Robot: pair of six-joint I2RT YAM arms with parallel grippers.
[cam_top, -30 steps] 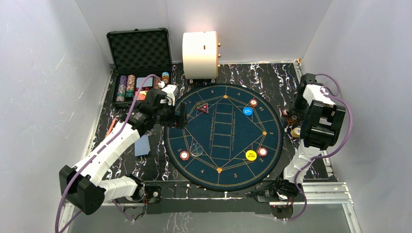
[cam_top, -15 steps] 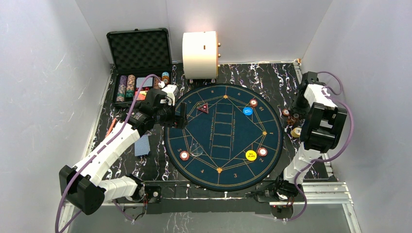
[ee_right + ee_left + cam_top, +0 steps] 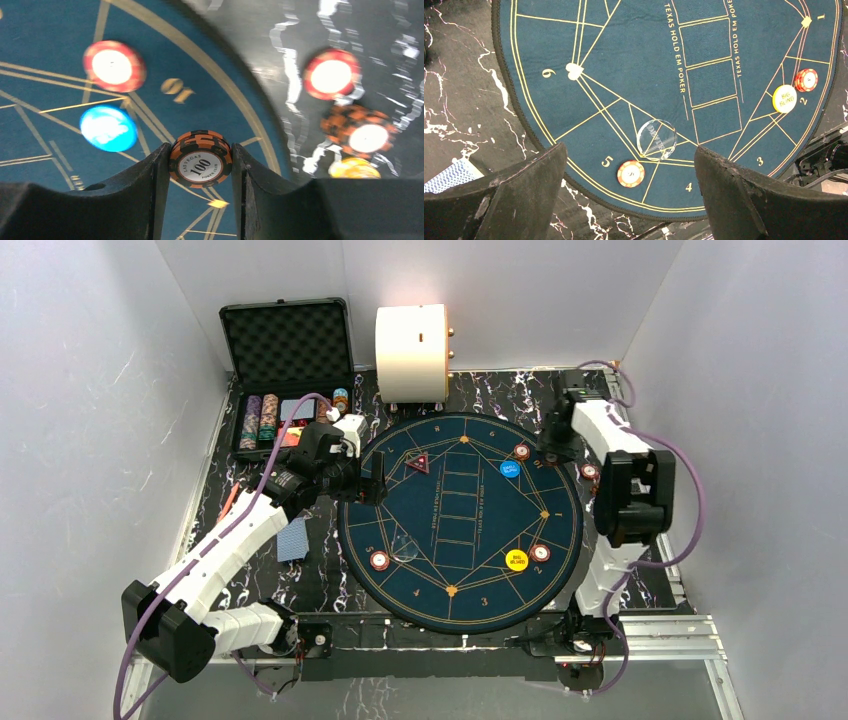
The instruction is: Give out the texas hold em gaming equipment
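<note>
Clamped a round orange-and-black plastic poker chip [image 3: 200, 165] marked 100 between right gripper [image 3: 200, 159] fingers, above round blue felt mat [image 3: 460, 530], toward bench's far right corner. Spread left gripper [image 3: 629, 151] wide above mat's side nearer bench's left edge.

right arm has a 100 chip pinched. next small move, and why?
Probably lower the right gripper straight down toward the poker mat before opening. The orange-and-black 100 chip lies flat between its fingers, over that mat near the blue button and a red-and-white chip; released from here it would drop.
</note>
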